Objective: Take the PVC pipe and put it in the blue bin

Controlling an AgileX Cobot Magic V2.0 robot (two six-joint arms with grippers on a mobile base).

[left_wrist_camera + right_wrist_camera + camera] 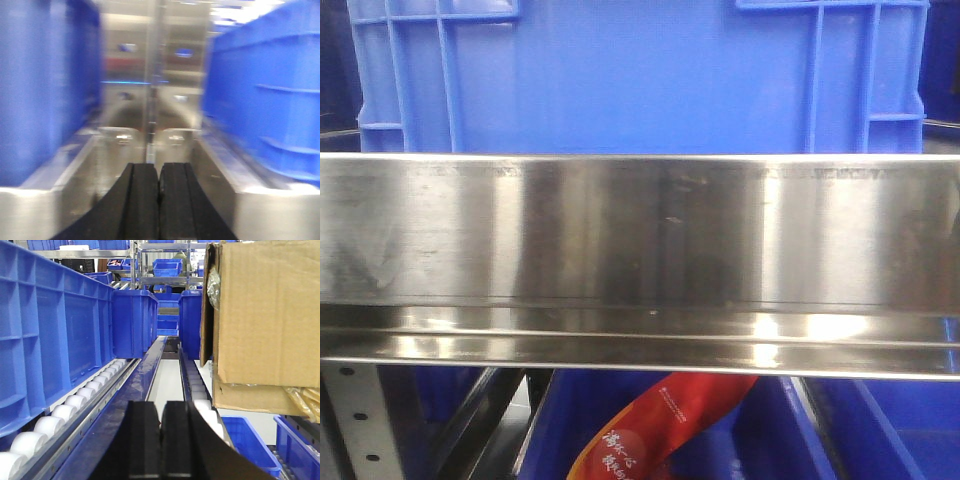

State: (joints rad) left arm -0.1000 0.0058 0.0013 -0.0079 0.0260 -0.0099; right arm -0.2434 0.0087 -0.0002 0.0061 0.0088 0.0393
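Note:
No PVC pipe shows in any view. A blue bin [640, 75] stands on the steel shelf, filling the top of the front view. In the left wrist view my left gripper [159, 172] is shut with nothing between its black fingers, held above a steel channel between a blue bin on the left [45, 85] and another on the right [265, 100]; this view is blurred. My right gripper [160, 412] is also shut and empty, pointing along a roller lane beside a long blue bin [50, 335].
A broad steel shelf beam [640, 240] crosses the front view. Below it lies a red printed bag [660, 425] in a lower blue bin. A cardboard box [265, 320] sits close on the right of the roller lane [75, 402]. More blue bins [132, 322] stand farther back.

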